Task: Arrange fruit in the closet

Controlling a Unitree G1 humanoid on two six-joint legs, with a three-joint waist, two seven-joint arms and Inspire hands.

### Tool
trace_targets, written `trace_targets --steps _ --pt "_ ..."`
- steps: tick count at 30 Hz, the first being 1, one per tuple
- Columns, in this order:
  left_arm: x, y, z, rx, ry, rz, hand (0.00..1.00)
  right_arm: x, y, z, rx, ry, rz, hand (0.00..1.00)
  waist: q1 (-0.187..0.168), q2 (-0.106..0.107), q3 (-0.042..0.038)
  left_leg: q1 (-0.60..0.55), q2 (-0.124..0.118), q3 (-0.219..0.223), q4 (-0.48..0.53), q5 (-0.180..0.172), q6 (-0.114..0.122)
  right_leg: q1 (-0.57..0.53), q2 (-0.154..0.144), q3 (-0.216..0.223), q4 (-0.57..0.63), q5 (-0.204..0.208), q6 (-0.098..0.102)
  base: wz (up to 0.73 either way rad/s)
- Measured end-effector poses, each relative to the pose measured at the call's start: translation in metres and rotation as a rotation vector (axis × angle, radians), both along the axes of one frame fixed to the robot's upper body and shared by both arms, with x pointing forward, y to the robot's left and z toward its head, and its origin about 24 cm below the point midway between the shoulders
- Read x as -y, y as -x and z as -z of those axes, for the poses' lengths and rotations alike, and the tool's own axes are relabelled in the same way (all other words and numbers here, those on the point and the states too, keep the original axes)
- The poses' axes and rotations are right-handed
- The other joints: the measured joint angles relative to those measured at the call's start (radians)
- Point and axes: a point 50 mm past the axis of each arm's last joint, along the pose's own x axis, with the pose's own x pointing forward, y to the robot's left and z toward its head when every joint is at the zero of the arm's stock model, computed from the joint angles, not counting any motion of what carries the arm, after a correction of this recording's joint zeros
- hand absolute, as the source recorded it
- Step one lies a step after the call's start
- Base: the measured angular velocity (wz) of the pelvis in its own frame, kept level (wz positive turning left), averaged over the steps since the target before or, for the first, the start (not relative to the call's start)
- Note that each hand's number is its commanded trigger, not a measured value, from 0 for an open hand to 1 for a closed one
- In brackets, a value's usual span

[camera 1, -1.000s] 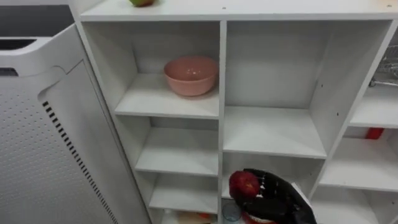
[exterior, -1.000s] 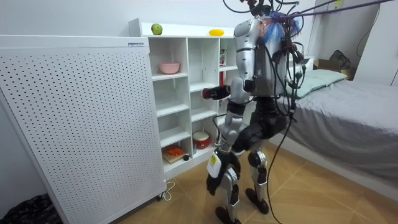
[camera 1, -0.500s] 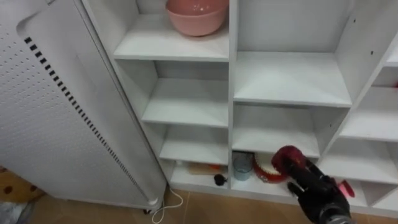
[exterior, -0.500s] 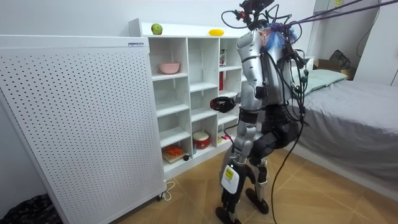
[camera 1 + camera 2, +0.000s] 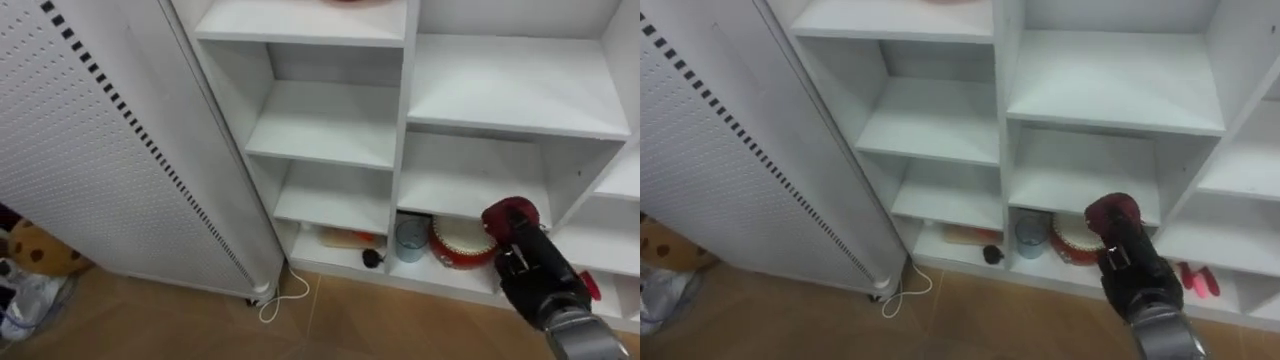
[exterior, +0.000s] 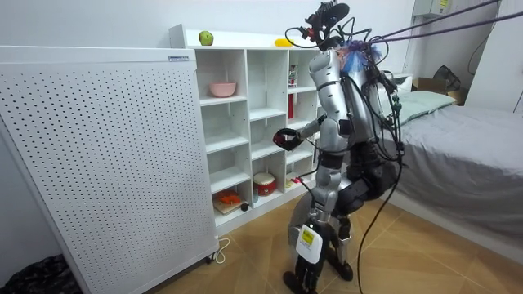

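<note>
Item one: your right hand (image 5: pixel 535 275) comes in from the lower right with its fingers curled round a red apple (image 5: pixel 505 214), which it holds out in front of the white closet (image 5: pixel 405 110). In the eye views the apple shows against the closet's lower middle compartments. In the room view it hangs about halfway up the closet's front, clear of the shelves. Item two, in the closet's bottom middle compartment: a round red drum (image 5: pixel 458 246) sits just behind the apple as you see it, with a clear glass cup (image 5: pixel 410 240) beside it on the side nearer the closet's left column. Item three, at the bottom of the closet's left column: an orange object (image 5: pixel 345 238) too small to name, and a small black object (image 5: pixel 371 258) at the shelf's front edge. Item four, up on the closet in the room view: a pink bowl (image 6: pixel 221 88) in the upper left compartment, a green apple (image 6: pixel 206 37) and a yellow fruit (image 6: pixel 283 42) on the top board. Item five: a white perforated panel (image 5: pixel 90 150) stands against the closet's left side, and a white cord (image 5: pixel 285 300) loops on the floor at that corner. You stand facing the closet, and the bed (image 6: pixel 458 139) is on your far side from it.
</note>
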Motion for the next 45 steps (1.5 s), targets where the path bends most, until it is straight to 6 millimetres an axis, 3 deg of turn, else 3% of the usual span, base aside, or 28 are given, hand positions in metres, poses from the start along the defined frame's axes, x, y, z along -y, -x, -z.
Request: trace_targets --steps 7,18,19,21,30,45 --pt "-0.006 0.007 -0.006 0.043 -0.001 -0.032 0.0 0.008 -0.009 -0.023 0.036 -0.038 0.039 1.0 0.004 -0.002 -0.0023 -0.065 0.005 -0.003 0.107 -0.049 0.007 -0.039 -0.017 -0.013 0.083 -0.044 0.002 0.05" --pt "-0.011 0.007 -0.014 0.094 -0.029 -0.023 0.0 0.011 -0.023 -0.065 0.088 -0.022 0.064 1.0 0.004 -0.006 -0.0043 -0.095 0.005 0.003 0.153 -0.064 0.014 -0.067 -0.033 -0.008 0.131 -0.065 0.005 0.02" --pt "-0.011 0.007 -0.014 0.093 -0.029 -0.022 0.0 0.01 -0.024 -0.068 0.092 -0.02 0.063 0.63 0.003 -0.006 -0.0045 -0.095 0.005 0.004 0.156 -0.065 0.015 -0.067 -0.033 -0.009 0.132 -0.065 0.005 0.0" --pt "-0.011 0.007 -0.014 0.092 -0.033 -0.015 0.0 0.012 -0.025 -0.072 0.085 -0.018 0.075 0.0 0.002 -0.006 -0.0045 -0.095 0.004 0.007 0.165 -0.069 0.016 -0.068 -0.035 -0.007 0.143 -0.067 0.003 0.0" --pt "-0.013 0.016 -0.015 0.092 -0.085 0.008 0.0 0.021 -0.022 -0.09 0.1 -0.031 0.145 0.0 0.004 -0.005 -0.0054 -0.094 0.006 0.015 0.197 -0.085 0.015 -0.072 -0.048 0.0 0.178 -0.086 -0.003 0.0" --pt "-0.018 0.02 -0.016 0.089 -0.099 0.009 0.0 0.019 -0.022 -0.092 0.066 -0.06 0.162 0.0 0.015 0.007 -0.0128 -0.08 0.005 0.016 0.198 -0.085 0.015 -0.058 -0.049 0.003 0.179 -0.085 -0.002 0.0"
